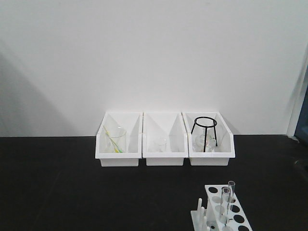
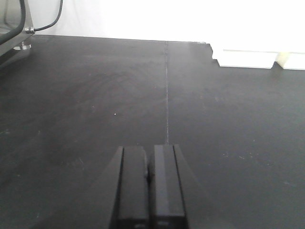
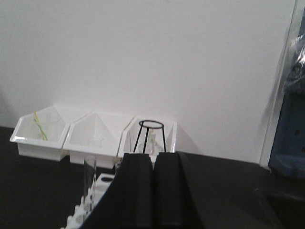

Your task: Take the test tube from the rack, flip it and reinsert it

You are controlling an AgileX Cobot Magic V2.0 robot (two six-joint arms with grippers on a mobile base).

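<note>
Standing at the lower right of the front view, the rack [image 1: 222, 211] sits on the black table [image 1: 57, 183], pegs on its left side, two rows of holes on top. Two glass tubes stand upright in holes, one near the rack's middle and one further back. Neither gripper shows in this view. Behind the rack, against the white wall, three white bins [image 1: 165, 139] sit side by side: the left one holds a beaker [image 1: 115, 139] with a yellow-green rod, the middle one small clear glassware, the right one a black wire stand [image 1: 204, 134].

Left wrist view: left gripper [image 2: 150, 183] at bottom centre, fingers pressed together, nothing between them. It hangs over bare black table. A seam in the tabletop runs straight ahead of it. A bin edge [image 2: 248, 58] lies far ahead and to its right. A cable and a metal foot show far ahead to its left. Rack not seen here.

Right wrist view: right gripper [image 3: 153, 191] at bottom centre, fingers clenched with no gap, empty. Rack [image 3: 88, 210] sits just left of and below the fingers, partly hidden by them; one tube [image 3: 89, 179] rises upright beside the left finger, apart from it. The bins stand ahead and to its left, with the wire stand [image 3: 151, 137] straight ahead.
</note>
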